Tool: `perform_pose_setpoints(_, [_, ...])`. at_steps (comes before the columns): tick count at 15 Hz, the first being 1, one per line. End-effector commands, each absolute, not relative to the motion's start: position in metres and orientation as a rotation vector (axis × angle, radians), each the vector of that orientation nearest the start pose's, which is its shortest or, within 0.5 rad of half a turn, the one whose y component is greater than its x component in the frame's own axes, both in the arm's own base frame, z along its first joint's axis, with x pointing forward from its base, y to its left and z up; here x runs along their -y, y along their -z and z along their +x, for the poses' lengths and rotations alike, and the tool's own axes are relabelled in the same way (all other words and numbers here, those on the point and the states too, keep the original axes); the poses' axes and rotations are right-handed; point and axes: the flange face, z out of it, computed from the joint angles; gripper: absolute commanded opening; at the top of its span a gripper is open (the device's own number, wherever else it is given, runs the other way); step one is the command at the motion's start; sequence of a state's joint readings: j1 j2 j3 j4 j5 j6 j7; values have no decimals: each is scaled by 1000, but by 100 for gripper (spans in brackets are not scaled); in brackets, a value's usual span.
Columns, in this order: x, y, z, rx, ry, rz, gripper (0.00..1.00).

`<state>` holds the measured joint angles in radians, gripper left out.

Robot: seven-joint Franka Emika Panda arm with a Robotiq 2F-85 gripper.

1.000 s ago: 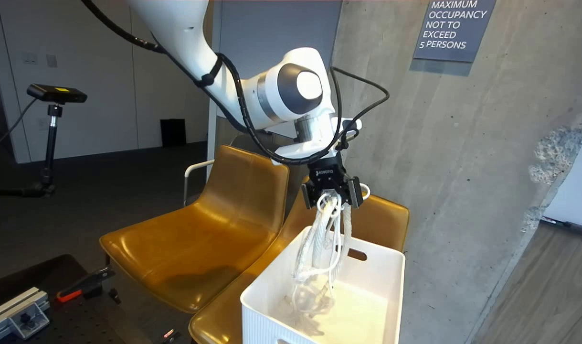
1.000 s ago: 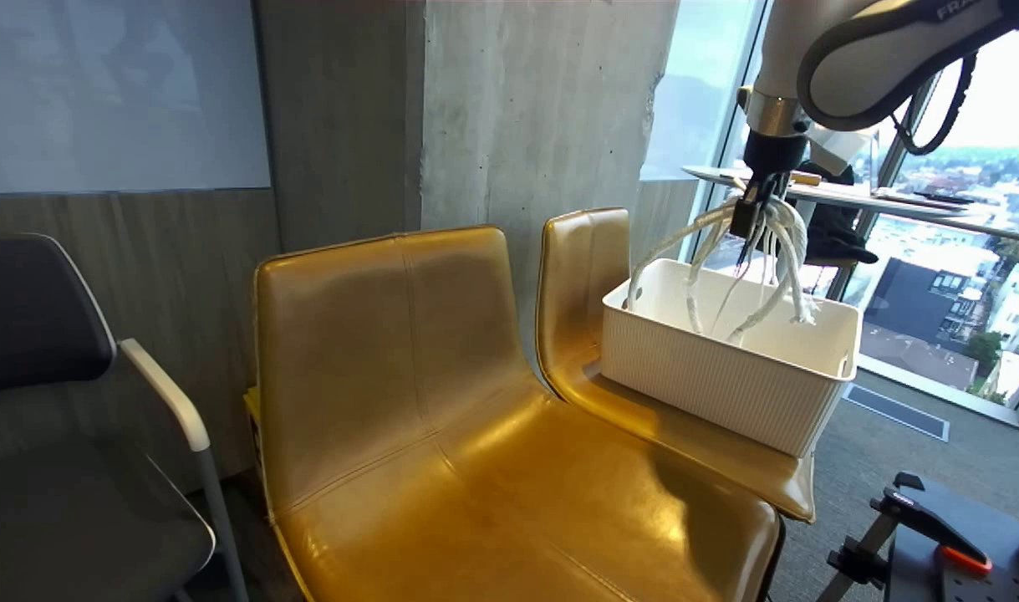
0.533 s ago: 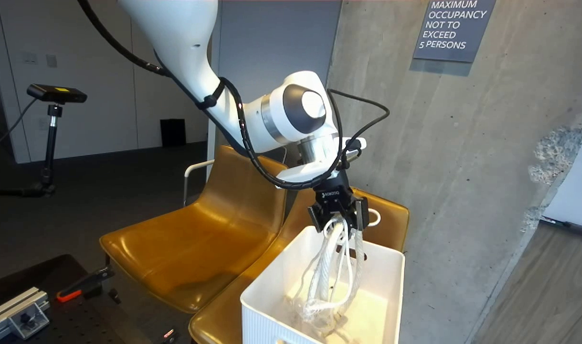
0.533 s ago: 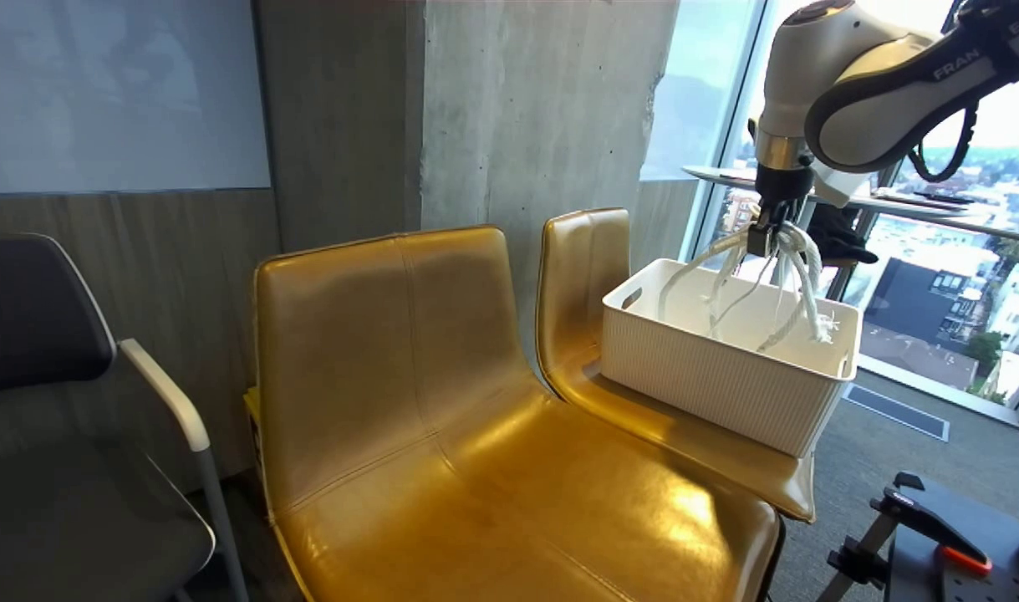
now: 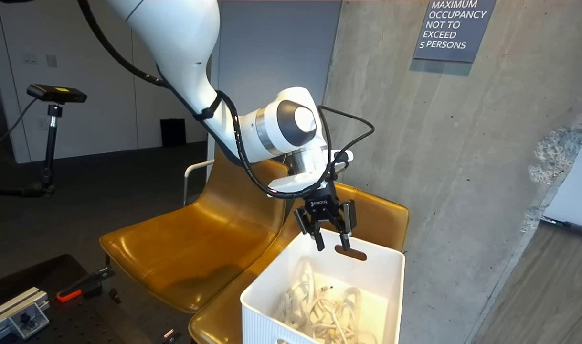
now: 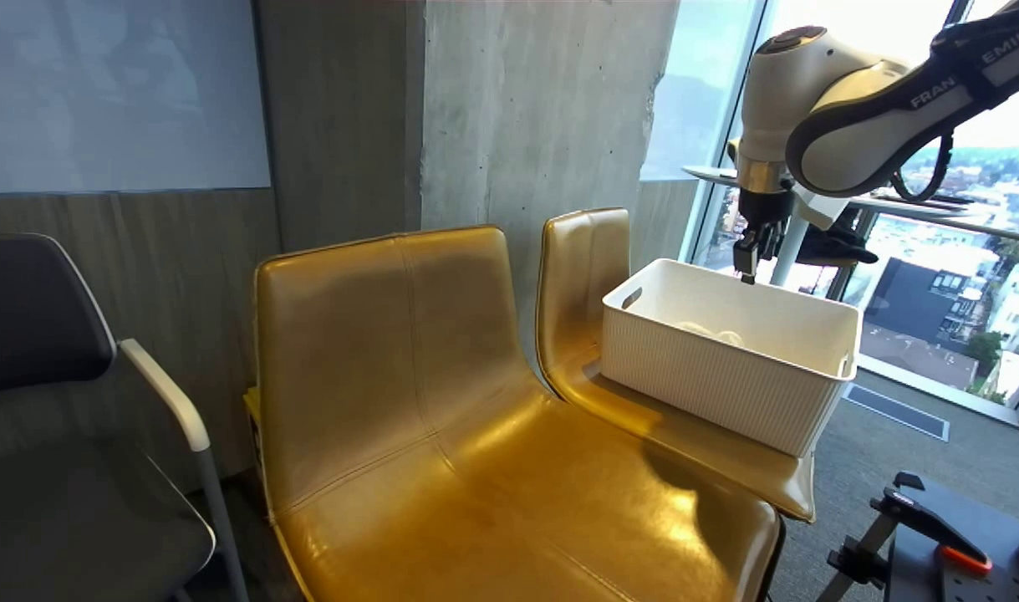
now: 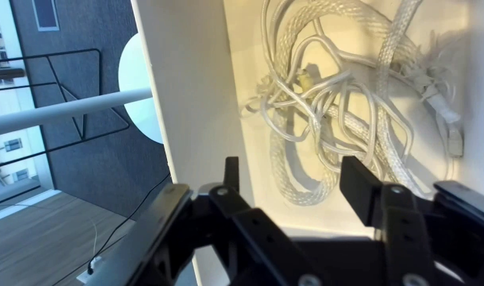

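On the right-hand tan chair [image 6: 583, 309] sits a ribbed white box [image 6: 718, 380], and across its bottom lies a loose tangle of white rope [image 7: 356, 124]. Above the box hangs the gripper [image 5: 333, 244], its fingers spread, nothing between them, apart from the rope. Limp by its look, the rope should be light and hard to damage, though its smooth braid may slip. The thick strand [image 7: 383, 79], right of the thin cords [image 7: 315, 123] in the wrist view, seems the surest place to pinch; the frayed end [image 7: 426, 88] could shed threads.
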<state>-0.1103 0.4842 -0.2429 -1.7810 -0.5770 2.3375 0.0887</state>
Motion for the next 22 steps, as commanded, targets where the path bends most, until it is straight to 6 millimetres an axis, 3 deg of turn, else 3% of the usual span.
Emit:
perform_pose_setpoints(1, [226, -304, 627, 23, 6, 2599, 73])
perform_pose_setpoints(8, [226, -304, 626, 24, 7, 2598, 76])
perform_pose_setpoints(9, [227, -304, 626, 24, 7, 2598, 94])
perform_pose_setpoints(11, [220, -297, 627, 13, -5, 2636, 100])
perform_pose_setpoints(16, [186, -274, 628, 27, -44, 2826, 100])
perform_pose_setpoints(19, [195, -266, 627, 64, -64, 2885, 100])
perform_pose_setpoints(22, [223, -268, 623, 121, -76, 2908, 100])
